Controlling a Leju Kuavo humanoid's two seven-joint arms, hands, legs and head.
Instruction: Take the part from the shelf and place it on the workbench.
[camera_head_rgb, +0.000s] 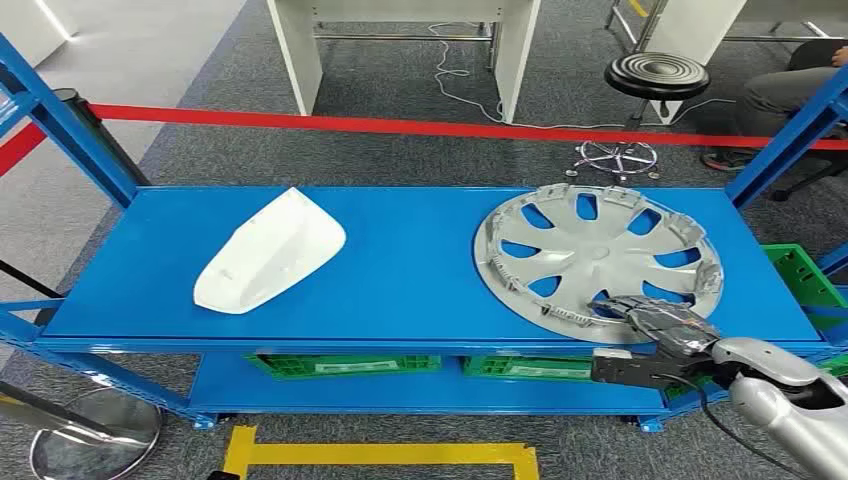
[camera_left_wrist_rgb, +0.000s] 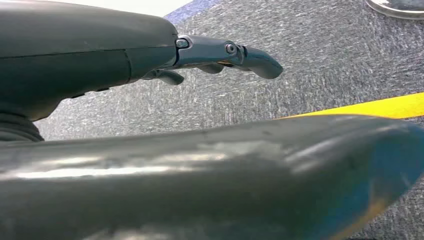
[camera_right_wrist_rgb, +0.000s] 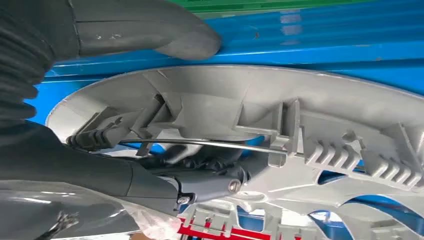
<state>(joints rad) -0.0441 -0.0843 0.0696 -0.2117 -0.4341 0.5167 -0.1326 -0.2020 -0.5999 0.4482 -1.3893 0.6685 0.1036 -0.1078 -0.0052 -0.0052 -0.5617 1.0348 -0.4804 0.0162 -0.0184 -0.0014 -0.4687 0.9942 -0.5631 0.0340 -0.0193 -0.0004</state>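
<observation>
Blue shelf (camera_head_rgb: 420, 270): right hand (camera_head_rgb: 665, 330) open around hubcap's near rim, not yet gripping; left hand (camera_left_wrist_rgb: 225, 55) empty, fingers loosely extended over carpet

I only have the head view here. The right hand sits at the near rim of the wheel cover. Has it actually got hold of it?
Observer: Not yet. In the right wrist view the fingers reach inside the wheel cover, but the thumb is clear of it, outside the rim.
Reviewer: And the left hand?
Observer: The left hand hangs over grey carpet, holding nothing.
Reviewer: Anything else down there?
Observer: A yellow floor line.
</observation>
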